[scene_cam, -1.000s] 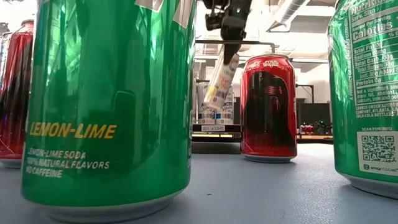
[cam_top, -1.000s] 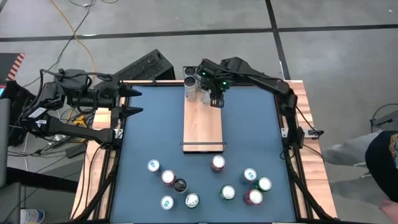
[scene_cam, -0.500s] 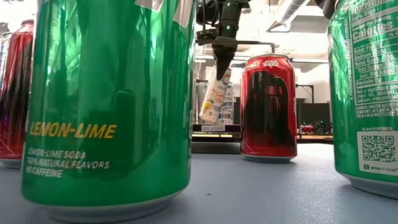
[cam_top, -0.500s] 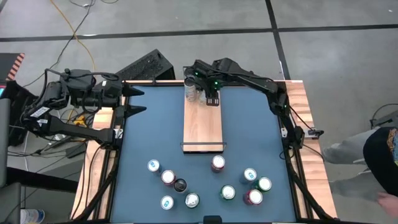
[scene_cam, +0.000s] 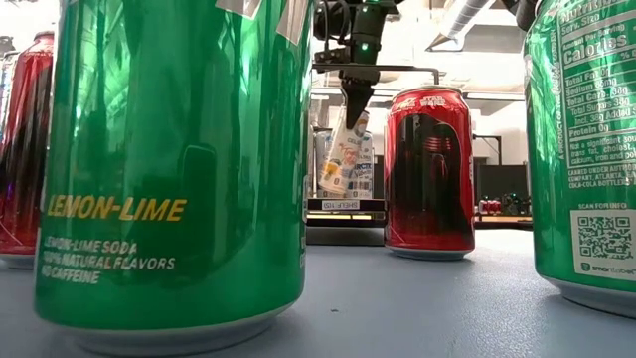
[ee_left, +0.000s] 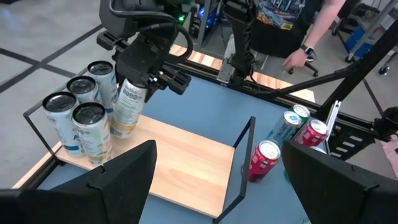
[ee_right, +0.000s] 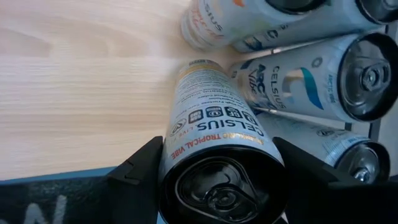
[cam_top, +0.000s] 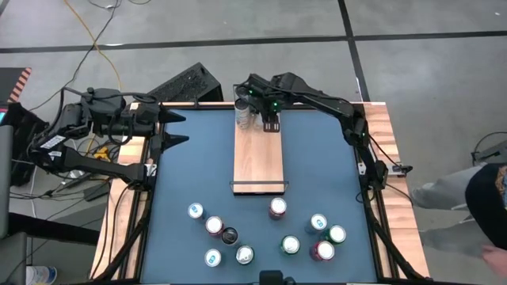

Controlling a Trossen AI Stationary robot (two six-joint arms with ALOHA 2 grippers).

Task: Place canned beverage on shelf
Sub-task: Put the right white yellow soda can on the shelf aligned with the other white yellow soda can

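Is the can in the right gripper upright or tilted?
Tilted. The can held by the right gripper leans, its base on the shelf beside four upright cans.

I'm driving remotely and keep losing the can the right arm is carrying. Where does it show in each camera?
High view: mostly hidden under the right hand, at the shelf's far end.
Low view: the held can hangs tilted, centre frame, left of the red can.
Left wrist view: the can leans beside four standing cans.
Right wrist view: it fills the foreground, lid toward the camera.
Shared landmark: the standing cans.
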